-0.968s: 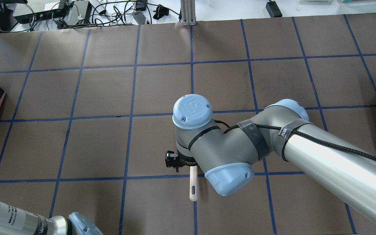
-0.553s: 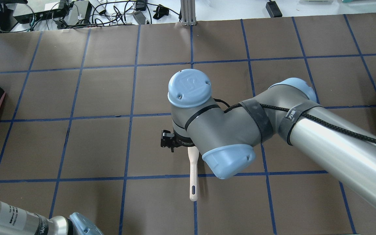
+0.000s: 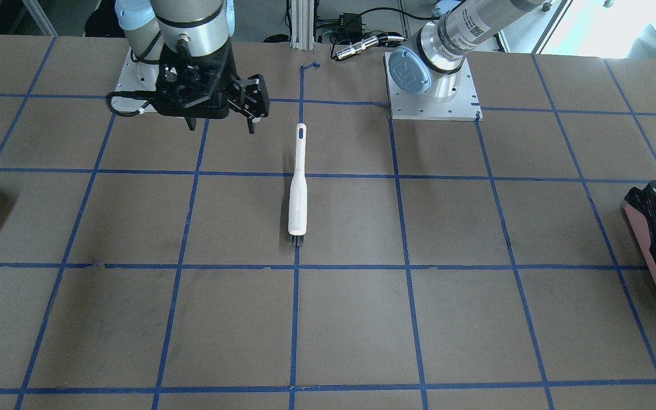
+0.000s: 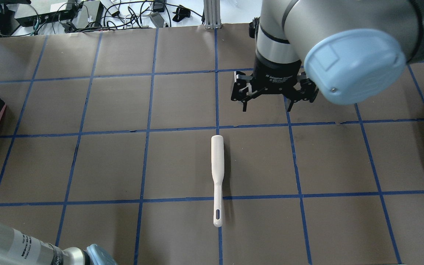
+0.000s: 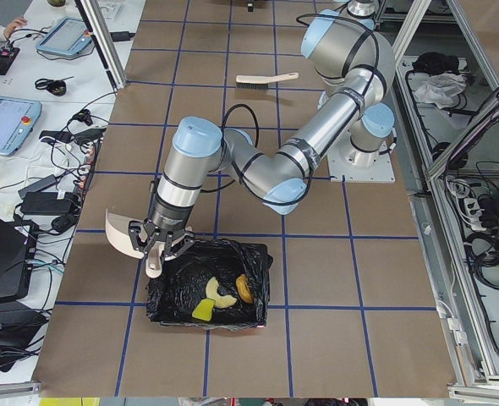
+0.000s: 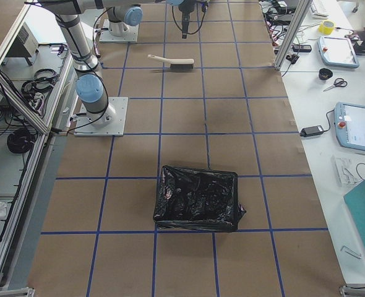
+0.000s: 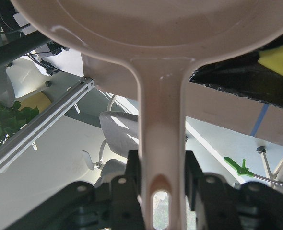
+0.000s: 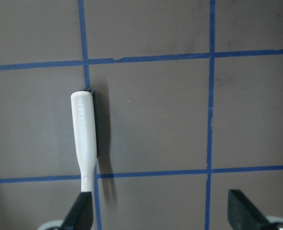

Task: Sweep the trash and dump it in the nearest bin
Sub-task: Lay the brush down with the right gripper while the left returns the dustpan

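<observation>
The right claw (image 4: 267, 108) has lifted off the brush (image 4: 217, 165), jaws wide, label unreadable; the left claw (image 7: 161, 184) clamps the dustpan (image 7: 156, 38).

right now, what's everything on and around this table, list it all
brush: one, white handle with dark bristles, lying flat mid-table
bin: one, pink-sided with a black bag, table's end on the robot's left
bread roll: one, golden-brown, inside the bin
croissant: one, tan, inside the bin
sponge: one, yellow, inside the bin
other bin: one, black bag, table's end on the robot's right
table: one, brown with blue tape grid
dustpan: one, beige, held by the bin's corner
left gripper: one, black, shut on the dustpan handle
right gripper: one, black, open, empty, raised above the table
</observation>
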Available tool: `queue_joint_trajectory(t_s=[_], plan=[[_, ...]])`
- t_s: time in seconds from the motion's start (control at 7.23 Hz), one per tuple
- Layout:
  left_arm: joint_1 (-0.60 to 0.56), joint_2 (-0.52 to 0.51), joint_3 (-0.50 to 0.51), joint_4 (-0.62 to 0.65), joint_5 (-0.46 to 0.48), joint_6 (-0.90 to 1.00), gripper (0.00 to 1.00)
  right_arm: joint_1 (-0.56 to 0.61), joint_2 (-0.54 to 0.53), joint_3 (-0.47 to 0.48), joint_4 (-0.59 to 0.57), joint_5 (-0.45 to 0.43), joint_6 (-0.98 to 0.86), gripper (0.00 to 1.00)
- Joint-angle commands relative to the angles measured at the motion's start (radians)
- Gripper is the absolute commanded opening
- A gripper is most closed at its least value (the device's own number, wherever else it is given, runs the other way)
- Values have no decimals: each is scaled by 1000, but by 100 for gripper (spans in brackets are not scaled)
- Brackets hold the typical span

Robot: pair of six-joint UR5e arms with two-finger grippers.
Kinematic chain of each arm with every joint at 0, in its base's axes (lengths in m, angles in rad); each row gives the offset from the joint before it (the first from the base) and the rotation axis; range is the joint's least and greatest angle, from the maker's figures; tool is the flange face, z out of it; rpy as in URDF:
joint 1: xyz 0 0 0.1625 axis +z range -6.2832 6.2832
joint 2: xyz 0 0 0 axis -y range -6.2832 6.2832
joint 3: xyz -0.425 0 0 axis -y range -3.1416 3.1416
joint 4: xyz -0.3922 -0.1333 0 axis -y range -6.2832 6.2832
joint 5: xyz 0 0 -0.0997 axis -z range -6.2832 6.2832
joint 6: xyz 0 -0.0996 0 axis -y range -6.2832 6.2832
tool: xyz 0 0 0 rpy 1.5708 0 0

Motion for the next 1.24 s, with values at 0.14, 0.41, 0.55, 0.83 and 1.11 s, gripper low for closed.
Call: queue_joint_trajectory(t_s=[0.14, 0.41, 0.55, 0.83, 1.11], plan=[[-196, 17, -26, -89, -33, -312, 0, -186, -58, -7, 45, -7, -209, 100], [-331, 45, -80, -89, -18, -536, 0, -186, -59, -7, 41, -1, -211, 100], [-376, 57, -98, -127, -18, -665, 0, -186, -59, -7, 32, 1, -211, 100], [-503, 94, -150, -201, -1, -994, 0, -186, -59, -6, 27, -4, -214, 100], [-627, 115, -212, -283, -1, -1429, 0, -186, -59, -6, 25, -5, -212, 100]])
